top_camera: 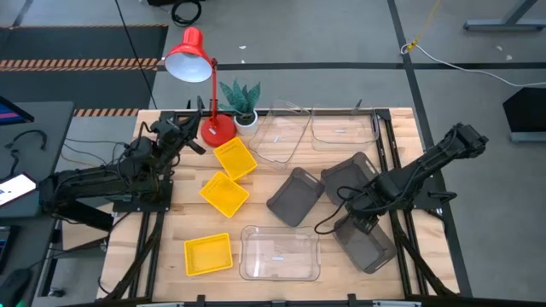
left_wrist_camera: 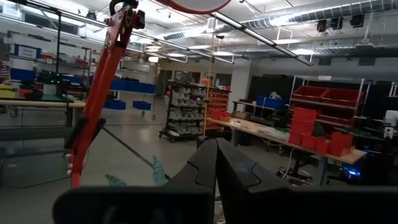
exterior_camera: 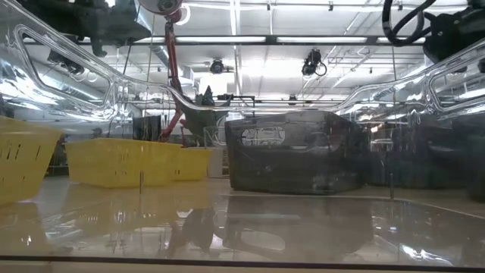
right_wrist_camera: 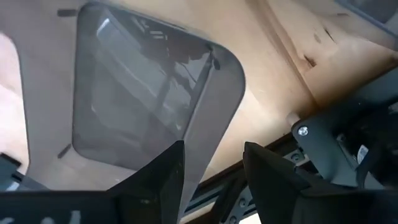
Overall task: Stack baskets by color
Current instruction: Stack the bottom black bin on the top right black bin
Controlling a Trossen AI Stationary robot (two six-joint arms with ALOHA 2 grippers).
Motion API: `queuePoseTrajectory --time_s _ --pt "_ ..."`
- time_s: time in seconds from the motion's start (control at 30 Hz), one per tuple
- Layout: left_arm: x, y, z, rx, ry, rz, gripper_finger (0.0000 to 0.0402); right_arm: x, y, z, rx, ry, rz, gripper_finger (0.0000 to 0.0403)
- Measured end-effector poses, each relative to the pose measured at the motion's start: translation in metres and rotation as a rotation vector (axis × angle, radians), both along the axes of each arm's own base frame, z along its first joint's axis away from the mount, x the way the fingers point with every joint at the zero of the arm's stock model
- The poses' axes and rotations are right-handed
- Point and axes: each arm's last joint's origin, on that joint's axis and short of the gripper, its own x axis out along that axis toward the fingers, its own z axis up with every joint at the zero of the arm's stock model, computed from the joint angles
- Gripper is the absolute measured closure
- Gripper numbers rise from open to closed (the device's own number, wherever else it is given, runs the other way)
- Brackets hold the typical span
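Observation:
Three yellow baskets (top_camera: 235, 159), (top_camera: 224, 194), (top_camera: 208, 254) lie left of centre. Two dark grey baskets (top_camera: 296, 196), (top_camera: 350, 175) lie at centre right. Clear baskets sit at the front (top_camera: 280, 254) and at the back (top_camera: 281, 136), (top_camera: 344, 128). My right gripper (top_camera: 363, 223) hangs open, pointing down, over a third grey basket (top_camera: 368, 246). In the right wrist view my right gripper (right_wrist_camera: 212, 149) has one finger over that basket's inside and one outside its side wall (right_wrist_camera: 214, 106); I see no touch. My left gripper (top_camera: 194, 143), (left_wrist_camera: 216, 149) is shut on nothing, raised beside the lamp's base.
A red desk lamp (top_camera: 205, 85) and a small potted plant (top_camera: 243, 101) stand at the back left, close to my left gripper. Dark rails (top_camera: 388, 162) run along the table's right side near the grey baskets. In the low view the front clear basket (exterior_camera: 242, 227) fills the foreground.

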Motion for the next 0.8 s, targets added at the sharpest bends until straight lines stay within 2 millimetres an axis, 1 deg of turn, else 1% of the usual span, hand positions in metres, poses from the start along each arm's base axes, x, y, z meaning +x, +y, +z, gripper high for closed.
queuePoseTrajectory --time_s 0.13,0.27,0.37,0.43,0.5,0.67,0.73,0.8 --pt "0.000 0.000 0.000 -0.001 0.003 0.000 0.0386 0.004 0.004 0.005 0.021 -0.022 0.024 0.0234" --pt "0.000 0.000 0.000 -0.002 0.004 0.000 0.0388 0.016 0.019 0.015 0.062 -0.023 0.099 0.0237" --pt "0.000 0.000 0.000 -0.002 0.004 0.000 0.0391 0.026 0.029 0.027 -0.001 -0.017 0.179 0.0238" --pt "0.000 0.000 0.000 -0.002 0.003 0.000 0.0391 0.032 0.034 0.032 -0.056 -0.045 0.229 0.0238" --pt "0.000 0.000 -0.001 -0.008 0.002 -0.003 0.0388 0.039 0.038 0.036 -0.071 -0.083 0.268 0.0238" --pt "0.003 -0.002 -0.009 -0.080 0.034 -0.041 0.0382 0.052 0.048 0.035 -0.049 -0.099 0.317 0.0238" --pt "0.006 -0.004 -0.014 -0.117 0.061 -0.109 0.0384 0.055 0.052 0.032 -0.037 -0.080 0.339 0.0238" --pt "0.009 -0.007 -0.019 -0.146 0.093 -0.218 0.0387 0.056 0.057 0.029 -0.027 -0.063 0.364 0.0238"
